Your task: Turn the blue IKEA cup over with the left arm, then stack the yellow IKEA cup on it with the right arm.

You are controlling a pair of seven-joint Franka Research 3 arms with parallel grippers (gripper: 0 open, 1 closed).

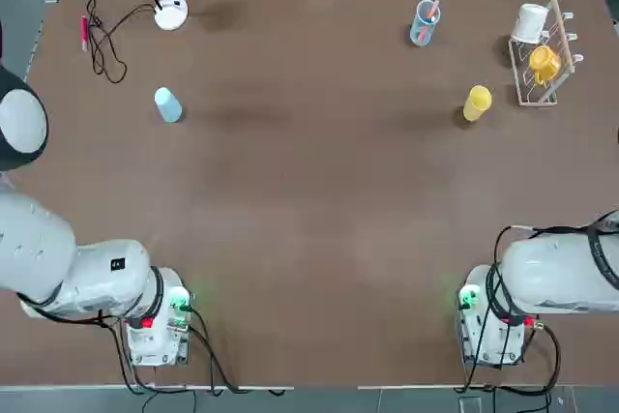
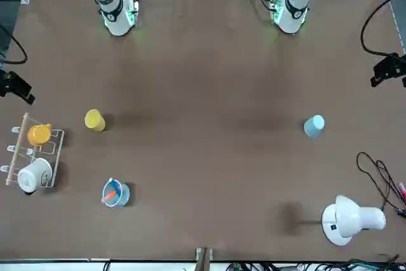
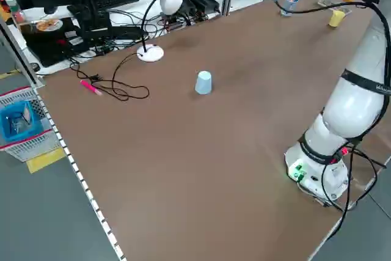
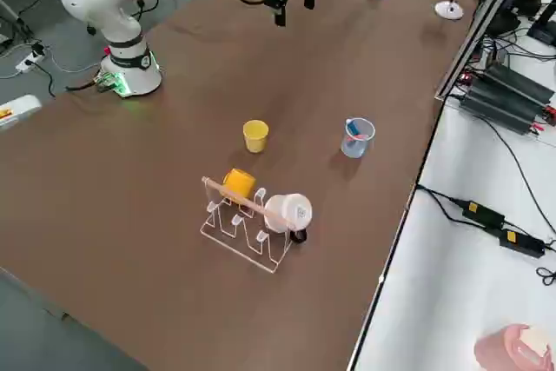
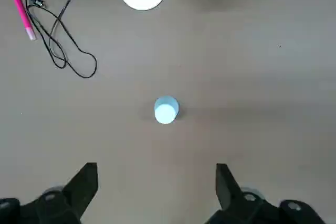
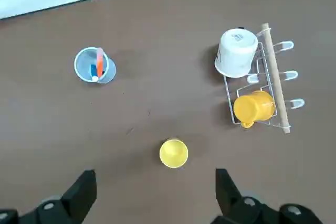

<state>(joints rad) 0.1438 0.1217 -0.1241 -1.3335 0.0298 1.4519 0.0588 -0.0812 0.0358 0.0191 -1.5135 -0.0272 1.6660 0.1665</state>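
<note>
The blue IKEA cup [image 1: 167, 104] [image 2: 314, 125] [image 3: 203, 82] stands on the brown table at the far left, and it looks narrower at its top. My left gripper [image 5: 156, 188] hangs high over the table, open and holding nothing, with this cup [image 5: 166, 110] beyond its fingertips. The yellow IKEA cup [image 1: 476, 103] [image 2: 94, 120] [image 4: 255, 136] stands at the far right. My right gripper [image 6: 156, 190] is also raised and open, holding nothing, and the yellow cup [image 6: 174, 153] lies just ahead of it. Neither gripper touches a cup. Both arm bases sit at the near edge.
A clear glass with an orange-red stick [image 1: 425, 23] [image 6: 94, 65] stands at the back right. Beside the yellow cup is a rack [image 1: 553, 45] holding a white mug [image 6: 236, 52] and an orange mug [image 6: 254, 107]. A white lamp [image 1: 170, 13], black cable [image 1: 106, 45] and pink pen [image 5: 23, 17] lie at the back left.
</note>
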